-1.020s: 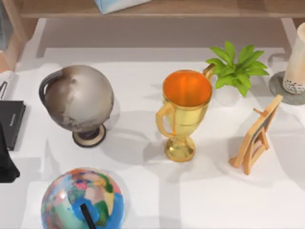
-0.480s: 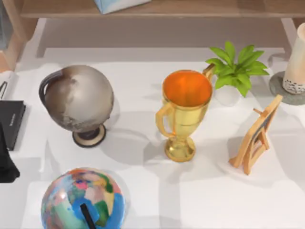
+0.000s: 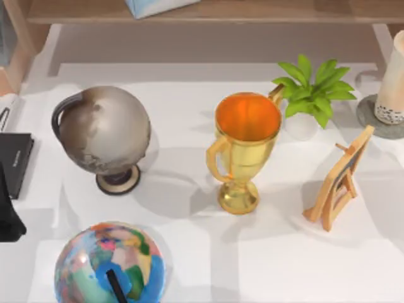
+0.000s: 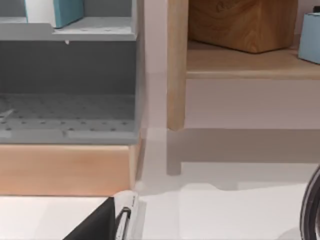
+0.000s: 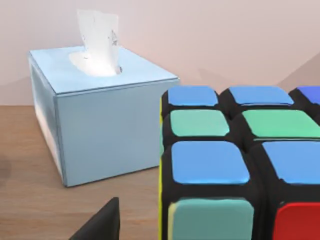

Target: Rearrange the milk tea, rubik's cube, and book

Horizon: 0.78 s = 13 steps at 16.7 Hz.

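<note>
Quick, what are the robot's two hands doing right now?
Left gripper: cannot be told.
Right gripper: close up against the rubik's cube, beside the tissue box; whether it grips cannot be told.

1. On the white table [image 3: 189,252] I see open room in front of the gold trophy [image 3: 243,148], between the colourful globe [image 3: 108,265] and the wooden easel [image 3: 338,180].
2. The grey globe [image 3: 104,132] and the trophy leave a free lane between them.
3. The plant [image 3: 312,91] stands just beside the trophy and narrows the way to the milk tea [image 3: 392,82].
4. In my right wrist view, the rubik's cube [image 5: 240,165] stands near the tissue box [image 5: 97,112] and overlaps its right edge.
</note>
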Available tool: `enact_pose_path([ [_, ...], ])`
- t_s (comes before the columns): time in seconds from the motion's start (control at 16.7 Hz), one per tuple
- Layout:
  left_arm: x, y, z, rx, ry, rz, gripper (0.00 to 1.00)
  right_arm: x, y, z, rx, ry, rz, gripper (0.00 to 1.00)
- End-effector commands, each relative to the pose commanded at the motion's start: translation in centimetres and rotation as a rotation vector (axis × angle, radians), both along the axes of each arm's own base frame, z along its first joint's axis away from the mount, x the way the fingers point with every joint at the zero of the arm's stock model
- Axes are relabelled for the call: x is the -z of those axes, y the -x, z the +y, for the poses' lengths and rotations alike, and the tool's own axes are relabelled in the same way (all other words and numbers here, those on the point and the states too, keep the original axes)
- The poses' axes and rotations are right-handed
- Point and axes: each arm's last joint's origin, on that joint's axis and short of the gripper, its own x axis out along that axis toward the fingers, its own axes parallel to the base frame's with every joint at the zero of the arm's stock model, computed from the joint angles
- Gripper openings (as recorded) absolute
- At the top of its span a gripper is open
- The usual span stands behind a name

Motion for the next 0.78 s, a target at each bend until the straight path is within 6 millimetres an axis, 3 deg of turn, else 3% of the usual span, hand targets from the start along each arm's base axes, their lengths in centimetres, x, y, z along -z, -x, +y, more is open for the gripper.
enact_pose_path([
  [0.42, 0.0, 0.0, 0.0, 0.0, 0.0, 0.0, 1.0, 0.0, 2.8, 0.0, 0.0, 0.0, 0.0, 1.0],
  [0.78, 0.0, 0.0, 0.0, 0.0, 0.0, 0.0, 1.0, 0.0, 2.9, -0.3, 0.004, 0.001, 0.002, 1.0],
])
